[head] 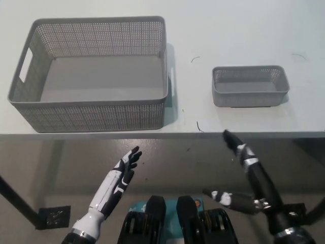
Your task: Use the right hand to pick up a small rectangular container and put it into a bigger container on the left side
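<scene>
Small grey mesh container (250, 86) sits upright, well right of the bigger basket (91, 71) (both empty).

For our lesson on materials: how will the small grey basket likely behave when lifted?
The small grey basket looks empty and perforated, so probably light. Its moulded walls suggest stiffness. Low, flat-based, it seems unlikely to roll or tip.

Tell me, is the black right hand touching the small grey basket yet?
Apart. In the head view the right hand sits below the table edge, open, with a bare strip of tabletop between it and the small basket.
</scene>
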